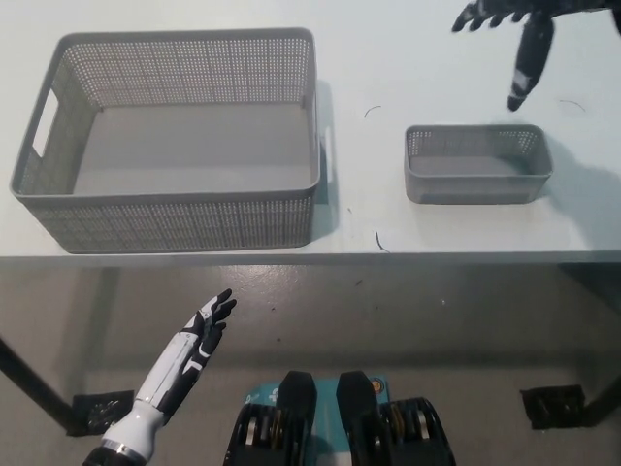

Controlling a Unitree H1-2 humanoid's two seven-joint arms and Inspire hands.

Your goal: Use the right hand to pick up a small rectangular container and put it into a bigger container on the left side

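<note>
**Black hand is up above the small basket, holding nothing**

The black right hand (512, 29) is at the top right of the view, over the far part of the white surface (388, 58). Its fingers (525, 73) are spread apart. One of them points down toward the small basket, and the others fan out to the left near the top edge. The hand holds nothing.

The small grey basket (477, 180) sits on the surface just below that pointing fingertip. There is a gap between the two, so they do not touch. The basket is a long box shape with little holes all over its walls. It stands flat and upright, and nothing is inside it.

The big grey basket (175, 209) is well off to the left of the black fingers, on the same surface. It has the same little holes and a handle slot in its left wall. It is empty too. A strip of bare surface lies between the two baskets, and they are apart. Two tiny dark curly bits (374, 110) lie on that strip, one near the back and one near the front edge.

The white left hand (209, 325) is low down at the bottom left, below the front edge of the surface and over the floor (446, 330). Its fingers are straight and a little apart, and it holds nothing.
</note>
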